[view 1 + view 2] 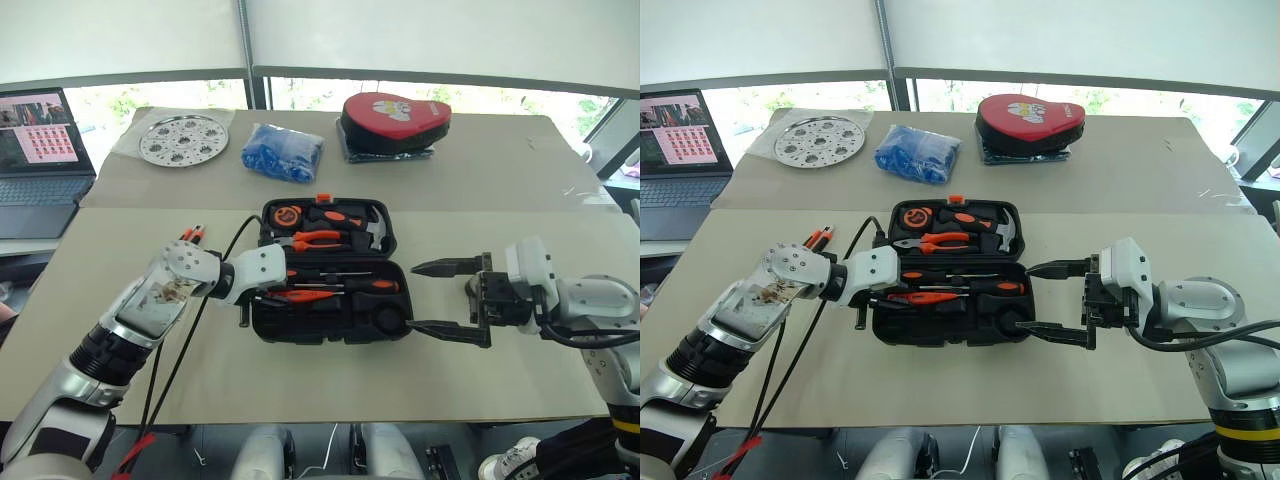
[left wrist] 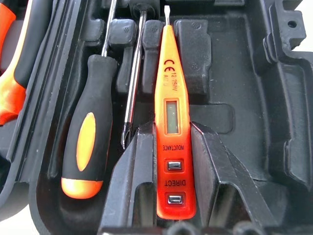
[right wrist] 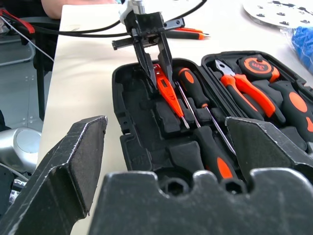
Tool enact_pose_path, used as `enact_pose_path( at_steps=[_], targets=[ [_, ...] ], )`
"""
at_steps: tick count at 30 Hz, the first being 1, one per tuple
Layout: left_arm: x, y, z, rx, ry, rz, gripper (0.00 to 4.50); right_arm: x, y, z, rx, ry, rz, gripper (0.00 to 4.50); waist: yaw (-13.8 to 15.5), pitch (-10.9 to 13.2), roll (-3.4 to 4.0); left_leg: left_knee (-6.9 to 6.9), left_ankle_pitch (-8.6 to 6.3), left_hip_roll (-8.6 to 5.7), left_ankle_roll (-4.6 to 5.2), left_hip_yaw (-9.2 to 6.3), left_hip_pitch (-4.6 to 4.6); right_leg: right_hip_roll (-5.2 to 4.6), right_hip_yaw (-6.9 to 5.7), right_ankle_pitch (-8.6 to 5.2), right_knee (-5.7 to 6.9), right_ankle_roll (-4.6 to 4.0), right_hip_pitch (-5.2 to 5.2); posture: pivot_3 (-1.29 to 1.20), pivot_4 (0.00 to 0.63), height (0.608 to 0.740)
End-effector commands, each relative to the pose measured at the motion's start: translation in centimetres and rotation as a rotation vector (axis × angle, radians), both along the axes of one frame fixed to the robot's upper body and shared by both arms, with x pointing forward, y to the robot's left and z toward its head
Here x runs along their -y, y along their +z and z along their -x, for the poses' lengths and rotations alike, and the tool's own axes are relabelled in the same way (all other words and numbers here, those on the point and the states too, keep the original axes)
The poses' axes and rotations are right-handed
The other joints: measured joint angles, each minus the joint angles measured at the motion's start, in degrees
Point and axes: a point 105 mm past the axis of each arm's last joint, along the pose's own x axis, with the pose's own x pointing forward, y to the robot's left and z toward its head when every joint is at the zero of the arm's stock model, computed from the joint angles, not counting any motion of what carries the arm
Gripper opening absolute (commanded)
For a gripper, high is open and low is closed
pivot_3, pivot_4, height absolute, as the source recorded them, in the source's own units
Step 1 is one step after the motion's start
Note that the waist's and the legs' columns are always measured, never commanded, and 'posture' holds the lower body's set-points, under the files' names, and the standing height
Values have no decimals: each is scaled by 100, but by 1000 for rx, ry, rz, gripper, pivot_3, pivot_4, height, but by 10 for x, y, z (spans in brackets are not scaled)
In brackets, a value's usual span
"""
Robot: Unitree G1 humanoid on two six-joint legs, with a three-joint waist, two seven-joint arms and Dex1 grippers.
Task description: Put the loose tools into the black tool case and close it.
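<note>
The black tool case [image 1: 325, 335] lies open in the middle of the table. My left gripper [image 2: 175, 196] is shut on the slim orange tester screwdriver [image 2: 173, 122] and holds it over the case's near half, tip slanting down into the tray [image 3: 168, 93]. Two orange-and-black screwdrivers [image 1: 340, 272] [image 1: 360, 286] lie in slots beside it. My right gripper [image 1: 414, 296] stands open at the case's right edge, holding nothing. Another orange-and-black tool [image 3: 188, 33] lies on the table left of the case.
Pliers [image 1: 318, 240], a tape measure [image 1: 288, 214] and a hammer [image 1: 375, 228] sit in the far half. A red heart pouch [image 1: 395, 118], a blue bag [image 1: 283, 152] and a metal plate [image 1: 183, 139] lie at the back. A laptop [image 1: 35, 150] stands far left.
</note>
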Motion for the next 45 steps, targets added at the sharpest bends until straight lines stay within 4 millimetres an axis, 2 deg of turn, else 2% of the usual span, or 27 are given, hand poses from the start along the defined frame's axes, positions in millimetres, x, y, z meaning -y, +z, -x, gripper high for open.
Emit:
enact_pose_path(
  at_steps=[1, 5, 8, 13, 17, 24, 28, 36, 43, 44, 45],
  targets=[
    [-10, -10, 9, -53, -10, -83, 856, 1, 11, 2, 50, -2, -4, 4500, -7, 0, 0, 0, 0, 1, 0, 0, 1, 1, 1, 0, 0, 0, 0, 0, 150, 740],
    [-21, -11, 11, -75, -7, -122, 856, 1, 11, 0, 46, -4, -2, 4500, -14, 0, 1, -1, 2, 2, -3, 1, 3, 3, 2, 0, 2, 0, -1, 0, 150, 740],
    [-20, -15, 9, -76, -19, -138, 856, 0, 9, -1, 40, -4, 4, 4500, -11, 0, 1, -1, 2, 1, -4, 1, 4, 3, 2, 0, 3, 0, 0, 0, 150, 740],
    [-2, -22, 7, -87, -38, -103, 856, -1, 8, -3, 34, -4, 10, 4500, 2, -1, 2, 1, 2, -2, -3, 1, 6, 2, 2, 0, 4, 0, 3, 0, 150, 740],
    [7, -18, 0, -70, -43, -82, 856, -2, 8, -3, 28, 0, 14, 4500, 62, -2, 2, 11, 0, -5, 1, 1, 5, -1, 1, 0, 3, 2, 8, 0, 150, 740],
    [-8, -27, 7, -141, -45, -238, 856, -4, 8, -3, 23, 6, 9, 4500, 41, -2, 3, 11, -1, -5, 2, 0, 6, 2, 2, 0, 4, 2, 9, 0, 150, 740],
    [-11, -28, 8, -166, -20, -264, 856, -4, 9, -3, 30, 5, 7, 4500, -26, -3, 4, 7, 0, -5, 0, 1, 11, 9, 6, 0, 6, 1, 9, 0, 150, 740],
    [6, -26, 8, -153, 1, -144, 856, -5, 8, -4, 31, 0, 3, 4500, -8, -6, 9, 8, 0, -3, -1, 1, 14, 5, 11, -1, 10, 2, 10, 0, 150, 740],
    [15, 0, 3, -49, -66, -2, 3242, -8, 9, -3, 27, 13, -11, 4500, 24, -6, 8, 13, -1, -6, 2, 0, 10, -2, 9, -1, 8, 4, 11, 0, 150, 740],
    [15, 3, 4, -19, -102, -10, 3528, -8, 9, -2, 21, 19, -17, 4500, 28, -5, 6, 13, -1, -6, 2, 0, 8, -3, 9, -1, 8, 4, 10, 0, 150, 740],
    [16, 13, 6, -4, -122, 34, 3528, -8, 9, -1, 10, 26, -21, 4500, 25, 0, -3, 17, -1, -5, 2, 0, 4, -3, 8, -1, 9, 4, 7, 0, 150, 740]
  ],
)
